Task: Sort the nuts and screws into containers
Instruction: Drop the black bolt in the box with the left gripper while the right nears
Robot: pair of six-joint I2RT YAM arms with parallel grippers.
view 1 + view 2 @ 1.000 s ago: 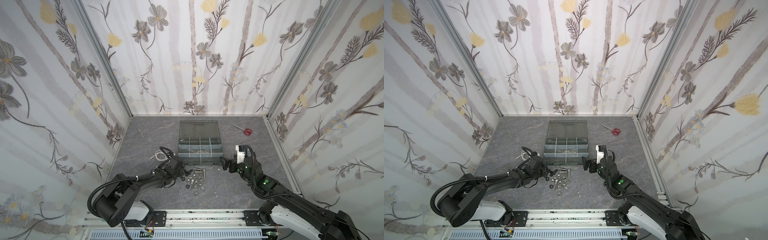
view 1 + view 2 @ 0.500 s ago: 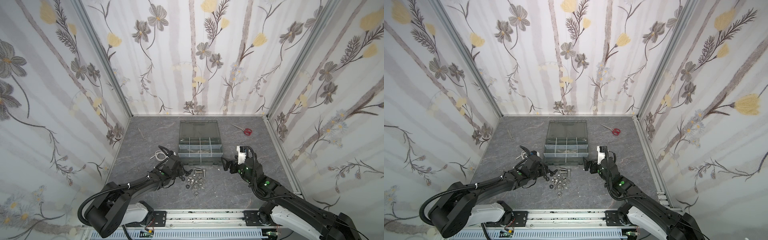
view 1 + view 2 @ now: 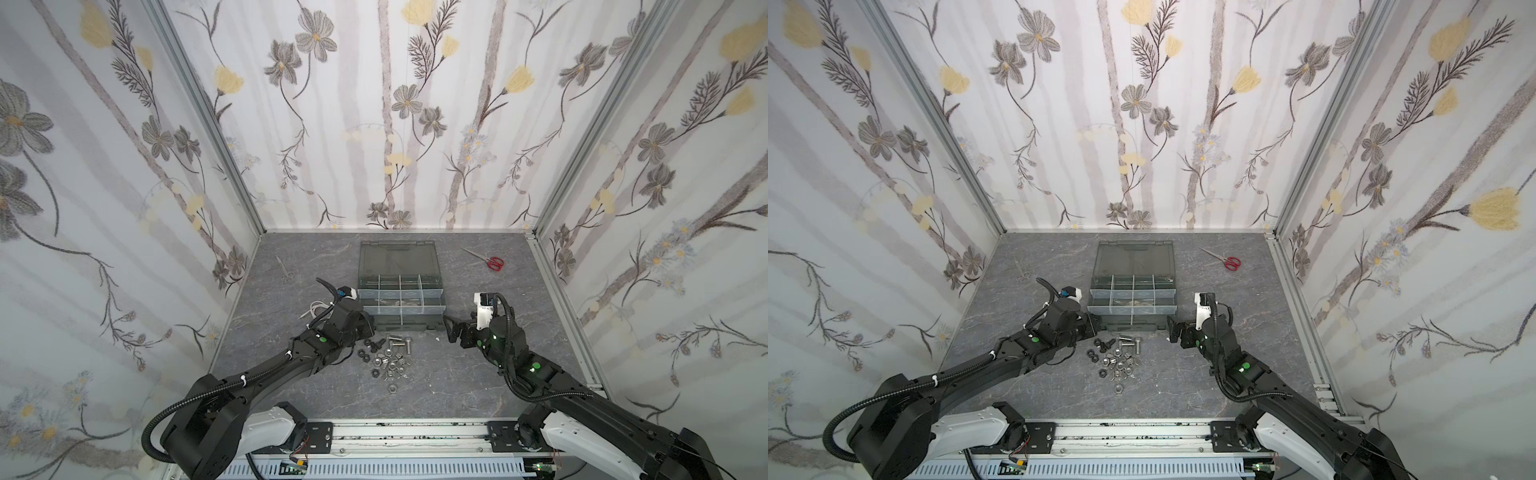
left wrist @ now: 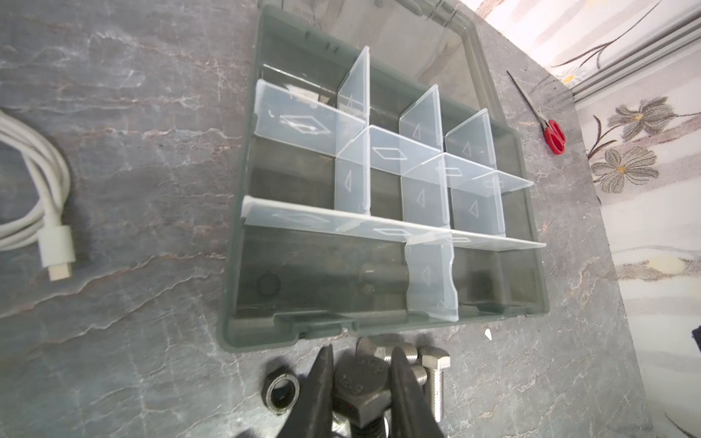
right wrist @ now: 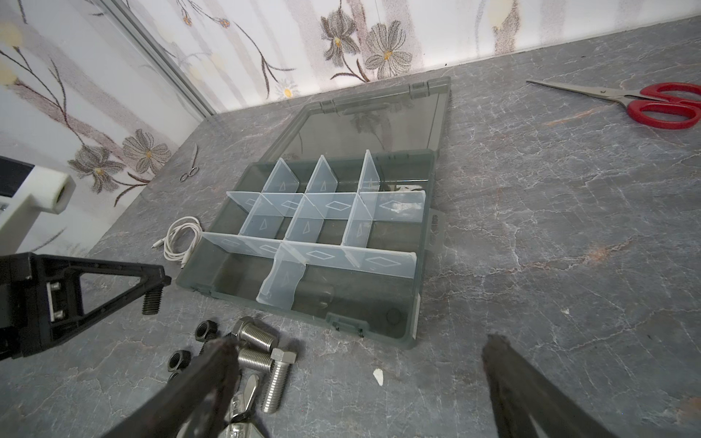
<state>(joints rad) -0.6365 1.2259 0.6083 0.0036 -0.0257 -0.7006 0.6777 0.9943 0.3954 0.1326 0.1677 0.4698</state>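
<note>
Your bench (image 3: 457, 386) carries the open case (image 3: 419, 323), its lid lying flat behind it. The unsorted pile lies just in front of the case's front wall. Your left fingers (image 4: 400, 375) pinch a black screw (image 4: 360, 379) by its hex head. Its shaft hangs down, clear of the bench, just off the case's front left corner. Your right fingers (image 5: 516, 379) are spread wide and empty near the case's front right corner. Silver screws (image 3: 399, 343) and nuts (image 3: 384, 361) lie loose in the pile. This looks like the carry step. Next, take the screw over the front wall and centre it above one front compartment, clear of the pale dividers (image 4: 430, 277). Release it low so it cannot bounce out.
</note>
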